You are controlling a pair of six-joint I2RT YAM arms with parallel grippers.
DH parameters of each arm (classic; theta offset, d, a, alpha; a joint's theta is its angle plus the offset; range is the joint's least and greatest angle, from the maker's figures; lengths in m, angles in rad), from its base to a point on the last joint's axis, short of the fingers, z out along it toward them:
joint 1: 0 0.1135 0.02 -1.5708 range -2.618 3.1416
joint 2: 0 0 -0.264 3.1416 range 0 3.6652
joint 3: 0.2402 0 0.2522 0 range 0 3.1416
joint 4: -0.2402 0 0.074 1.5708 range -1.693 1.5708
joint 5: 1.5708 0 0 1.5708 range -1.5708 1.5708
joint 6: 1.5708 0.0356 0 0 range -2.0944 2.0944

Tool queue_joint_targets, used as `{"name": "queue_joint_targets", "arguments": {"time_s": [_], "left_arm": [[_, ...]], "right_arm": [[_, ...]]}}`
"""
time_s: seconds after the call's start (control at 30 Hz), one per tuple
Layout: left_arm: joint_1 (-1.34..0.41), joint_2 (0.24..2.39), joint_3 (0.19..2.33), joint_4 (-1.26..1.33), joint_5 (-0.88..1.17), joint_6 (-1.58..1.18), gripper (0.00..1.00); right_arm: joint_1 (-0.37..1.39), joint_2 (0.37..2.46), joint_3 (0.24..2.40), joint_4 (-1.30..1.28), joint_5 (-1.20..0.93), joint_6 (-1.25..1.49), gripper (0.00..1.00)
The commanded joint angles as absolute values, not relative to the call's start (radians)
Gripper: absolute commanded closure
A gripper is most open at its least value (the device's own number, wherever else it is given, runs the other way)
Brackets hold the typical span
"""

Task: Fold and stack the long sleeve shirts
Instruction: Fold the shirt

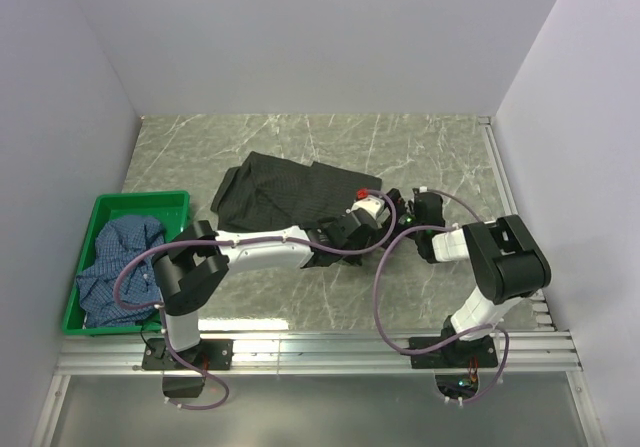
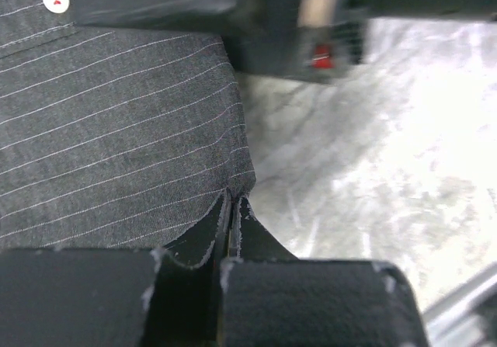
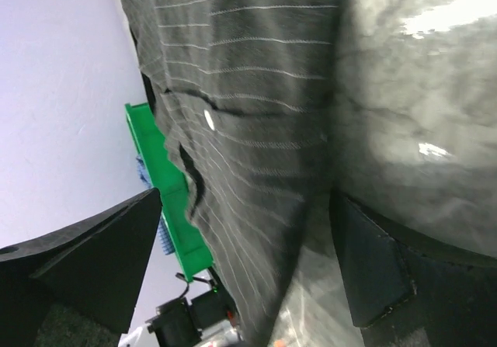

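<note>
Both at the black pinstriped shirt (image 2: 109,145) — left gripper (image 2: 231,207) clamped on its edge, right gripper (image 3: 245,254) spread wide, gripping nothing.

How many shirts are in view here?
2. The black shirt lies on the table; the blue shirt sits in the crate at left. Another could hide beneath it.

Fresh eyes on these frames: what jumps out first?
The black pinstriped shirt lies sprawled mid-table, its edge pinched in the shut left gripper. The right gripper hangs open close by. At the left, the blue checked shirt sits crumpled in a green crate.
</note>
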State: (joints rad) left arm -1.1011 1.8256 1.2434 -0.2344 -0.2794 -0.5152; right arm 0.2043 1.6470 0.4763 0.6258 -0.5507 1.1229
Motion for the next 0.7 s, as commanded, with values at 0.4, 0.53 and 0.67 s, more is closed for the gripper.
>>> {"name": "queue_joint_targets", "arguments": {"time_s": [0.4, 0.53, 0.67], "left_arm": [[-1.100, 1.746, 1.224, -0.075, -0.039, -0.692, 0.96], [-1.088, 1.732, 1.204, -0.069, 0.017, -0.703, 0.80], [-1.022, 1.632, 1.152, -0.072, 0.070, -0.718, 0.48]], "right_arm": [[0.244, 1.740, 0.512, 0.673, -0.416, 1.131, 0.45], [0.244, 1.706, 0.525, 0.602, -0.390, 1.079, 0.75], [0.242, 1.664, 0.578, 0.412, -0.362, 0.939, 1.00]]}}
